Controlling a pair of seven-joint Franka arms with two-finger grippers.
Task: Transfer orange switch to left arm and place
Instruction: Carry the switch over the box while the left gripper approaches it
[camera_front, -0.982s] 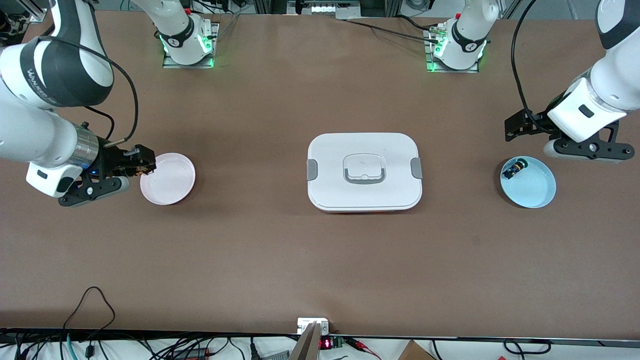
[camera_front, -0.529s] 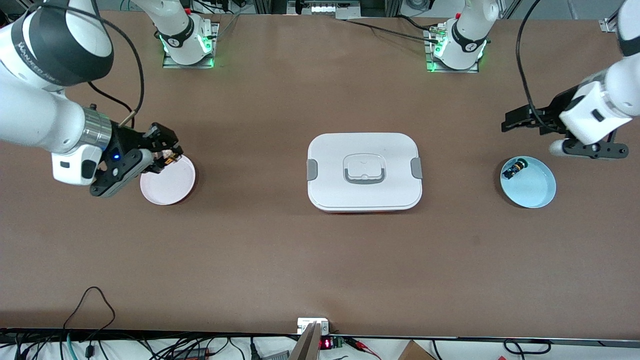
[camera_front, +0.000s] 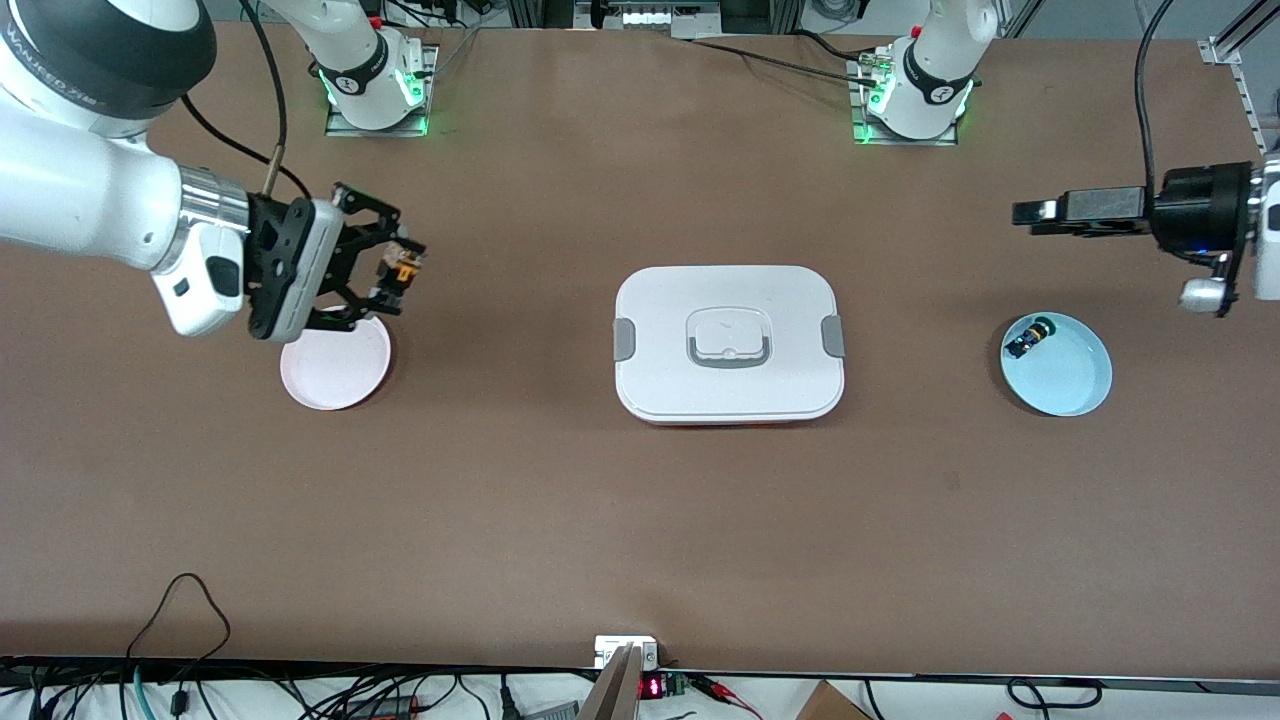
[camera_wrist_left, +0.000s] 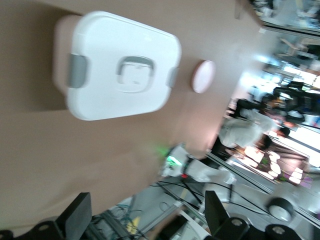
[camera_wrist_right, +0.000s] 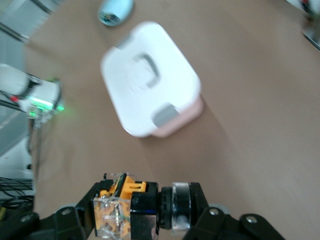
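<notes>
The right tool (camera_front: 398, 272) is clamped on the orange switch (camera_front: 403, 268), held in the air over the surface just past the pink plate's (camera_front: 335, 368) rim, on the side toward the box (camera_front: 728, 343). In the right wrist view the switch (camera_wrist_right: 131, 206) sits crosswise between the fingers. The box lies mid-surface, lid on. The left tool (camera_front: 1040, 212) hangs with fingers apart near the blue plate (camera_front: 1070, 380), which holds a small black-and-yellow part (camera_front: 1028, 337).
</notes>
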